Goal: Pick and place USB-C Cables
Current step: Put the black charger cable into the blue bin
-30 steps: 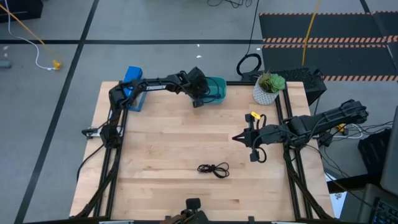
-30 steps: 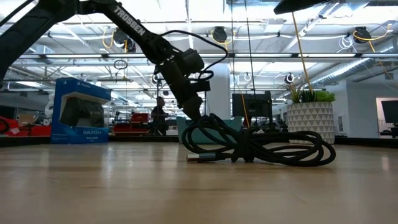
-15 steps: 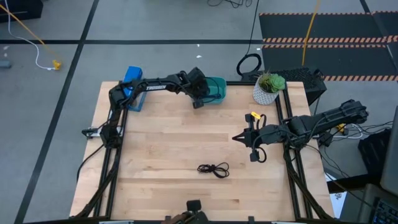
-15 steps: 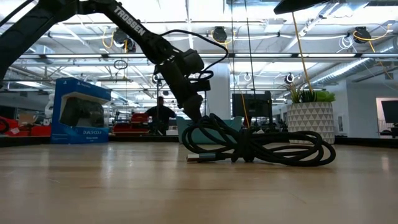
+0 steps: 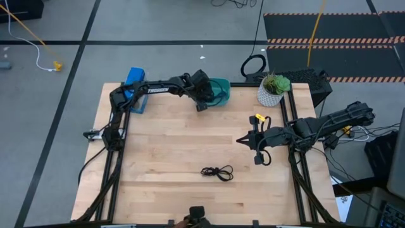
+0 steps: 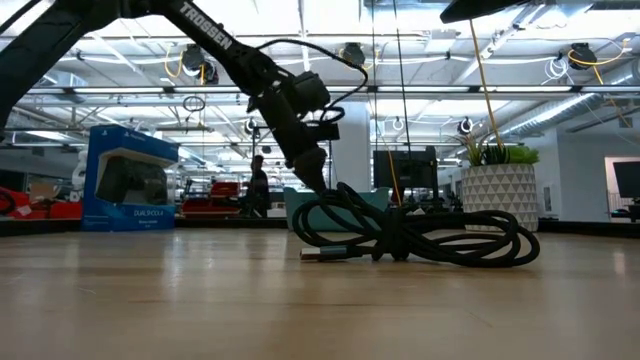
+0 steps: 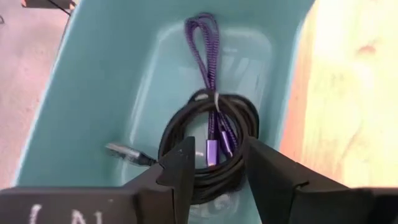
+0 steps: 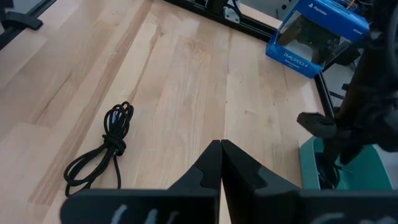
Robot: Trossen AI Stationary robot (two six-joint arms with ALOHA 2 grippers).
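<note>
My left gripper [image 7: 214, 171] hangs open over the teal bin [image 7: 93, 81], which stands at the table's far edge [image 5: 221, 88]. A tight black coil [image 7: 171, 127] rests on the bin's floor. A purple-blue cable [image 7: 205, 43] lies across it, with its plug ends showing between my fingers; I cannot tell whether they touch it. A loose black cable bundle [image 5: 217, 171] lies flat on the wood near the table's front middle, and fills the low view [image 6: 410, 235]. My right gripper [image 5: 239, 140] is shut and empty above the table's right half, clear of the bundle [image 8: 99, 155].
A blue game-controller box [image 5: 135, 88] stands at the far left, left of the bin. A potted plant [image 5: 273, 88] in a white pot is at the far right corner. A large black cable loop [image 5: 253, 65] lies on the floor beyond the far edge. A person [image 6: 258, 185] stands far behind.
My left gripper has risen a little above the teal bin. The right arm and the black bundle have kept still.
</note>
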